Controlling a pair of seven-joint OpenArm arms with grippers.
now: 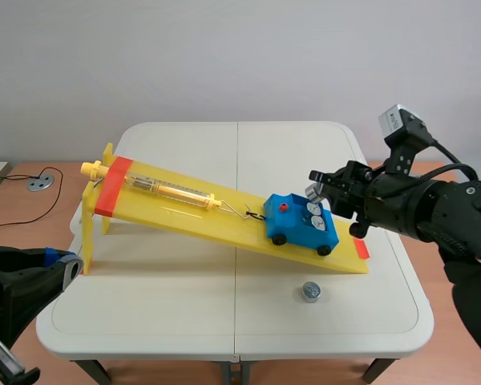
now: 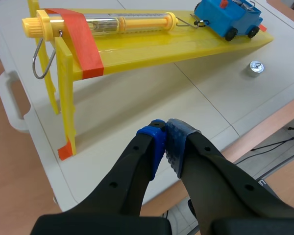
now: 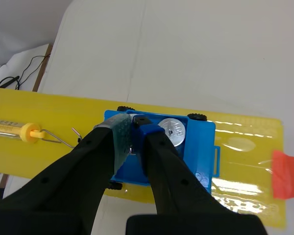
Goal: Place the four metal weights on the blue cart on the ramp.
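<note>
- While the blue cart point(image 1: 301, 228) was stood with its black wheels on the lower part of the yellow ramp point(image 1: 184, 215), it was hooked by a thin wire to the spring scale point(image 1: 168, 191) laid along the slope above it.
- The ramp was set slantwise on the white table point(image 1: 144, 313). Its high end was raised on legs toward the left arm's side and was wrapped by a red tape strip point(image 1: 112, 186).
- A loaded weight point(image 3: 172, 131), round and silver, was seen lying flat in the cart's top, just beside the right gripper point(image 3: 131, 128).
- Other pale round discs were shown on the cart in the scene view, near a small red knob point(image 1: 283, 207), but their number could not be fixed.
- A loose weight point(image 1: 310, 291) was left upright on the table, on the robot's side of the ramp's low end and apart from the cart.
- The right gripper was held directly over the cart's top, at the end nearer the scale. Whether it was clamped on anything could not be told.
- The left gripper point(image 2: 165, 133) was clenched on nothing, with its blue pads point(image 2: 154, 144) pressed together. It was held low by the table's near edge, near the ramp's legs and well apart from the cart.
</note>
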